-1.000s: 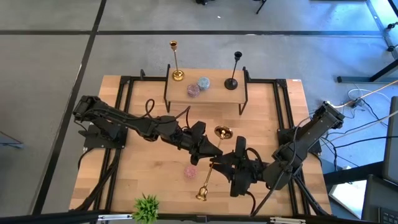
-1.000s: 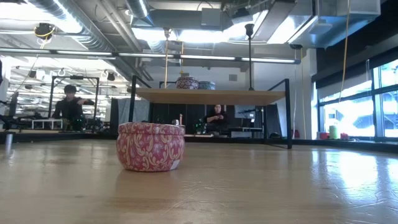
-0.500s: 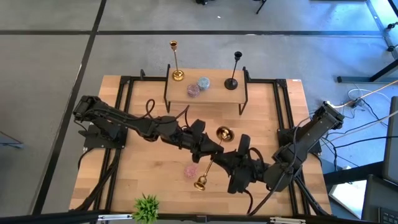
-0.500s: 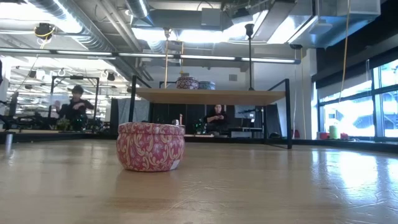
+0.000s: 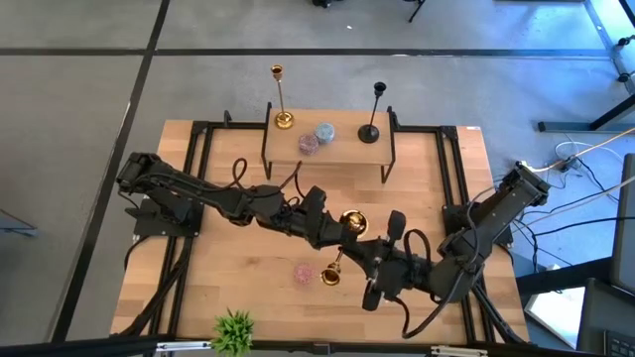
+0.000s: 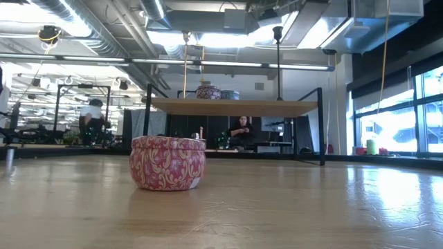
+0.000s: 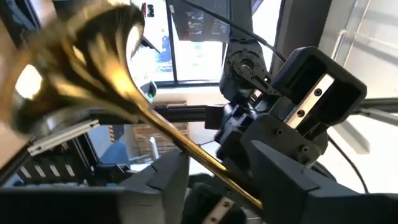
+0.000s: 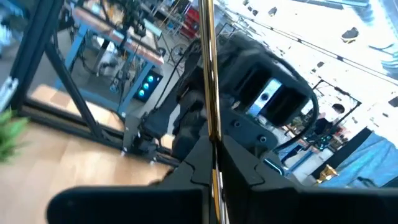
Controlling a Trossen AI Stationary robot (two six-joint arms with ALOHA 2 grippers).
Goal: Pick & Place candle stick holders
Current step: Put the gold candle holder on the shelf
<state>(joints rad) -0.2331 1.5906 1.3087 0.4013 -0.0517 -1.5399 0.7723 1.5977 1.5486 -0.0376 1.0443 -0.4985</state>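
A gold candle stick holder (image 5: 339, 250) is in the air over the table's middle, tilted, with its round base (image 5: 352, 220) toward the far side and its cup end (image 5: 330, 275) toward the near side. My right gripper (image 5: 365, 260) is shut on its stem. My left gripper (image 5: 333, 234) is open, one finger on either side of the stem (image 7: 186, 146) below the base (image 7: 81, 62). A second gold holder (image 5: 281, 99) and a black holder (image 5: 374, 114) stand upright on their bases on a raised wooden shelf (image 5: 342, 154). My right gripper pinches the gold holder's stem (image 8: 211, 134) between its two fingers, about midway along it. The fingers come level from the table's right-near side and lie across the stem. The holder is lifted clear of the table and tilted.
Two small tins (image 5: 317, 137) sit on the shelf between the standing holders. A pink patterned tin (image 5: 304, 273) (image 6: 167, 162) stands on the table beside the held holder's cup end. A green plant (image 5: 234, 332) is at the near edge. People show in the room beyond.
The gold holder has swung steeper: its cup end has gone from near the table's near edge toward the middle, while its base has stayed by my left gripper. My right gripper has turned with it and stayed in nearly the same place.
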